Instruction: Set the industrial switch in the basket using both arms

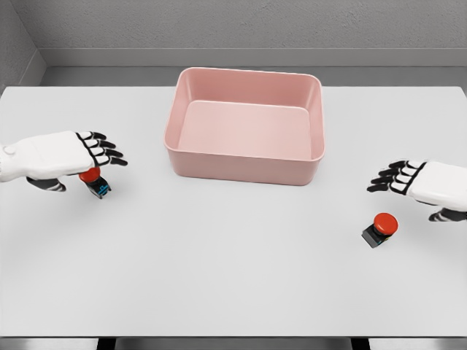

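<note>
Two hands' fingers (pixel 108 152) spread; left covers one switch (pixel 95 181), gripping nothing.

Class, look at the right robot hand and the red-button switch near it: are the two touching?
Apart. The head view shows bare white table between the right robot hand and the switch, which sits below the outstretched fingertips.

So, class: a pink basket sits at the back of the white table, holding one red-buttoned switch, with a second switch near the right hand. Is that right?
Not quite. The head view shows the pink basket holds nothing. One red-buttoned switch lies on the white table under the left hand; the second switch is indeed near the right hand.
</note>
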Motion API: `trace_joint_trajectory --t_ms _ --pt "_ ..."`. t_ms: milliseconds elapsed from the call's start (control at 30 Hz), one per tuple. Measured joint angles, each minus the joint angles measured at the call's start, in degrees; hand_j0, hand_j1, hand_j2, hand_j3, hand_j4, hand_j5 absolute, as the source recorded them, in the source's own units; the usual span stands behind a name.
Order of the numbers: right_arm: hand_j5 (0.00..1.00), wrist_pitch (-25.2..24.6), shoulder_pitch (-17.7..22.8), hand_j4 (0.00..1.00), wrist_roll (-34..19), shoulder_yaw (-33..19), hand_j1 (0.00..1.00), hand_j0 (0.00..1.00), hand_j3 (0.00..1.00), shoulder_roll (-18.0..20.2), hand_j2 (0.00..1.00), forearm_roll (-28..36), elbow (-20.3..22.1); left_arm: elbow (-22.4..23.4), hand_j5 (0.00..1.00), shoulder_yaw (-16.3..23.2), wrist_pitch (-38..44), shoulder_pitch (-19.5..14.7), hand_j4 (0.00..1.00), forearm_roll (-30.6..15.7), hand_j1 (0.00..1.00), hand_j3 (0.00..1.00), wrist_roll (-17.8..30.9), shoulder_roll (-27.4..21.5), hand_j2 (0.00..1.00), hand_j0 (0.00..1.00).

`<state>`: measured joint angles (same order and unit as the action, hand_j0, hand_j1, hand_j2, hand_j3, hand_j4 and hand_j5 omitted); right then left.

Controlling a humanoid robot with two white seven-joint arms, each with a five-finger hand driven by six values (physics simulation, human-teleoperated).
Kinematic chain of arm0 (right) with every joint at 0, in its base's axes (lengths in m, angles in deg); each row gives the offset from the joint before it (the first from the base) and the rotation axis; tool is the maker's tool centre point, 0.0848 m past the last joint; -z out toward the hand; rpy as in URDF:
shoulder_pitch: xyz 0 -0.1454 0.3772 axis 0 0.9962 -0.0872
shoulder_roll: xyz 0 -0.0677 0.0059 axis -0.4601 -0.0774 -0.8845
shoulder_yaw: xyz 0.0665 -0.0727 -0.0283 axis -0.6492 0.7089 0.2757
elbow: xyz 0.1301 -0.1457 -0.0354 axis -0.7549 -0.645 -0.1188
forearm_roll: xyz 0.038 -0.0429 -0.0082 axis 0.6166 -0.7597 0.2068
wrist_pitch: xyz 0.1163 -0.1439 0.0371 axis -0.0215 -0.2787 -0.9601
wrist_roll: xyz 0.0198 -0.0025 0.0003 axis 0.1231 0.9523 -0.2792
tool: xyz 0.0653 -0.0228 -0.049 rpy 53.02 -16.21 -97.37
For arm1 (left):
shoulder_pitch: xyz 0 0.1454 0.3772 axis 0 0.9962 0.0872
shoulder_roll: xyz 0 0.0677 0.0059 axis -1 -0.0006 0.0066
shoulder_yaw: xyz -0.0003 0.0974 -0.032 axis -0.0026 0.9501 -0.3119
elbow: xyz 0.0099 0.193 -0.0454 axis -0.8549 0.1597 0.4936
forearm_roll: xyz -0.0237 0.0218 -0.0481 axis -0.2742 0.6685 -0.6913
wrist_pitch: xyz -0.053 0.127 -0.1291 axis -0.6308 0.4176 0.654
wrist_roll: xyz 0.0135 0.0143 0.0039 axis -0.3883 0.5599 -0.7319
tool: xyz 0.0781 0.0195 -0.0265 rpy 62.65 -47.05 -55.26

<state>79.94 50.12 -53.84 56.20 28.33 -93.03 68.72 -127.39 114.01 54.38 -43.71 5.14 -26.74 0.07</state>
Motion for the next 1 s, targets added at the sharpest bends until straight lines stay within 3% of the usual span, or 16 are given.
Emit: trace_joint_trajectory --t_ms 133,500,900,1000 --pt "1.0 0.0 0.6 1.0 0.0 0.0 1.0 1.0 1.0 0.1 1.0 0.0 0.9 0.1 0.92 1.4 3.0 -0.4 0.92 1.1 0.92 0.92 0.0 1.2 0.92 0.92" --pt "1.0 0.0 2.5 1.0 0.0 0.1 1.0 1.0 1.0 1.0 1.0 0.0 2.2 0.6 0.92 4.7 5.0 -0.7 0.92 3.8 0.92 0.92 0.0 1.5 0.92 0.92" --pt "1.0 0.0 3.5 1.0 0.0 0.1 1.0 1.0 1.0 -1.6 1.0 0.0 3.1 1.9 0.87 5.1 8.0 -0.8 0.87 5.1 0.87 0.87 0.0 3.1 0.87 0.87" --pt "1.0 0.0 4.3 1.0 -0.1 0.1 1.0 1.0 1.0 -2.2 1.0 0.0 3.2 1.8 0.81 5.2 7.8 -0.8 0.81 5.1 0.81 0.81 0.0 3.3 0.81 0.81"
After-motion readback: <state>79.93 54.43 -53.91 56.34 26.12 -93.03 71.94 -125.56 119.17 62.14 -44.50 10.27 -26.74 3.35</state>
